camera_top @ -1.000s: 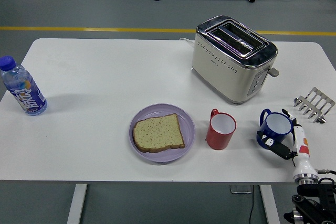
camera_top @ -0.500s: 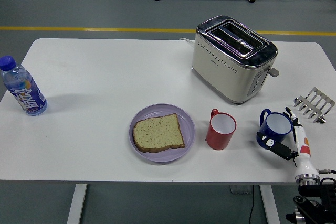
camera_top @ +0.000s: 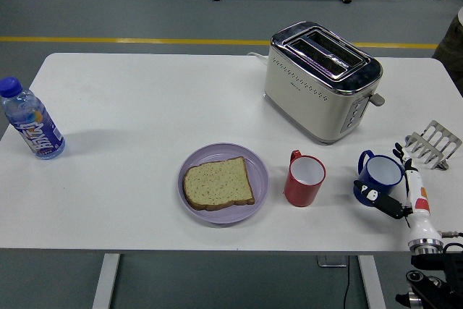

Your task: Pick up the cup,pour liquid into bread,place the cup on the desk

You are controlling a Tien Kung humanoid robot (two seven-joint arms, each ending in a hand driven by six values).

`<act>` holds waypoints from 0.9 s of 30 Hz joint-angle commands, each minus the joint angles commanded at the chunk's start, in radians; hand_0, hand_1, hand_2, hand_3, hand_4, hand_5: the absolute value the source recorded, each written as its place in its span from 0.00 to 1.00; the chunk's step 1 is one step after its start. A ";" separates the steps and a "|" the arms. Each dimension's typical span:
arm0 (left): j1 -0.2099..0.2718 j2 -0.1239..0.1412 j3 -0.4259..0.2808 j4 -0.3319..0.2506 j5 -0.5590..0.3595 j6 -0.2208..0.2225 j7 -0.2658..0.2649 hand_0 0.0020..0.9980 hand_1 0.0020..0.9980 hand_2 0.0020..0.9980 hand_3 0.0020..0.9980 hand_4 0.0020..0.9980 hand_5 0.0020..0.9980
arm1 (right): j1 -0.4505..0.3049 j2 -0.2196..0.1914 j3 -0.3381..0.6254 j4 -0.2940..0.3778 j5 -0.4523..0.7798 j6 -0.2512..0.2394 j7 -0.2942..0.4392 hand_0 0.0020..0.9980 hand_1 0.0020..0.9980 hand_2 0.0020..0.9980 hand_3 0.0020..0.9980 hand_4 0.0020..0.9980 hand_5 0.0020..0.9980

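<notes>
Head view, the only one. On the white tabletop (camera_top: 145,99): two cups, one plate, one slice of bread, one toaster, one bottle, one small metal rack.

Blue cup (camera_top: 380,176) near the right front edge, upright, mouth up, handle turned to the left and a little away. Red cup (camera_top: 304,179) just left of it, also upright, white inside, handle toward the far left; a clear gap between the two cups. Purple plate (camera_top: 194,197) left of the red cup, close beside it but apart, with the bread (camera_top: 218,183) lying flat on it, long side running left to right, crust top toward the left.

Cream toaster (camera_top: 320,81) behind the cups, set at an angle, two slots up, lever on its right end. Metal rack (camera_top: 432,143) at the far right, beyond the blue cup. Water bottle (camera_top: 31,120) with blue cap alone at the left edge, well apart from everything else.

Right hand (camera_top: 396,192) in from the lower right corner, at the blue cup's right and front side, thumb and fingers (camera_top: 414,192) reaching up along the cup's wall; cannot tell whether closed on it or only beside it. Nothing between the blue cup and the plate but the red cup.
</notes>
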 joint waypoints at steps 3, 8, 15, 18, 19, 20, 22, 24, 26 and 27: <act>-0.001 0.000 0.001 0.000 -0.002 0.000 -0.001 0.68 0.68 0.70 0.54 0.25 1.00 | -0.003 -0.003 0.002 0.015 -0.007 -0.005 -0.002 0.96 0.83 0.95 1.00 1.00 0.12; -0.003 0.000 0.005 0.000 -0.008 0.000 -0.003 0.68 0.68 0.70 0.54 0.25 1.00 | -0.007 -0.006 0.005 0.041 -0.015 -0.009 0.004 0.97 0.84 0.95 1.00 1.00 0.12; -0.005 0.000 0.008 0.000 -0.013 -0.001 -0.005 0.68 0.68 0.70 0.54 0.25 1.00 | -0.018 -0.013 0.027 0.089 -0.074 -0.009 -0.026 0.97 0.85 0.96 1.00 1.00 0.12; -0.005 0.000 0.008 0.000 -0.013 -0.001 -0.005 0.68 0.68 0.70 0.54 0.25 1.00 | -0.025 -0.017 0.034 0.114 -0.100 -0.009 -0.037 0.97 0.85 0.96 1.00 1.00 0.11; -0.005 0.000 0.008 0.001 -0.013 -0.001 -0.005 0.68 0.68 0.70 0.54 0.25 1.00 | -0.027 -0.018 0.037 0.121 -0.105 -0.009 -0.039 0.97 0.85 0.96 1.00 1.00 0.11; -0.005 0.000 0.008 0.001 -0.013 -0.001 -0.005 0.68 0.68 0.70 0.54 0.25 1.00 | -0.029 -0.018 0.039 0.126 -0.109 -0.009 -0.041 0.97 0.85 0.96 1.00 1.00 0.11; -0.006 0.000 0.008 0.001 -0.013 -0.001 -0.005 0.68 0.68 0.70 0.54 0.25 1.00 | -0.032 -0.018 0.044 0.136 -0.119 -0.009 -0.045 0.97 0.85 0.96 1.00 1.00 0.11; -0.006 0.000 0.008 0.001 -0.013 -0.001 -0.005 0.68 0.68 0.70 0.54 0.25 1.00 | -0.035 -0.018 0.049 0.144 -0.126 -0.009 -0.048 0.97 0.85 0.96 1.00 1.00 0.11; -0.006 0.000 0.008 0.001 -0.014 -0.001 -0.006 0.68 0.68 0.70 0.54 0.25 1.00 | -0.038 -0.020 0.058 0.157 -0.139 -0.009 -0.053 0.97 0.85 0.96 1.00 1.00 0.11; -0.006 0.000 0.009 0.001 -0.014 -0.001 -0.006 0.68 0.68 0.70 0.54 0.25 1.00 | -0.039 -0.020 0.060 0.160 -0.142 -0.009 -0.054 0.97 0.85 0.96 1.00 1.00 0.11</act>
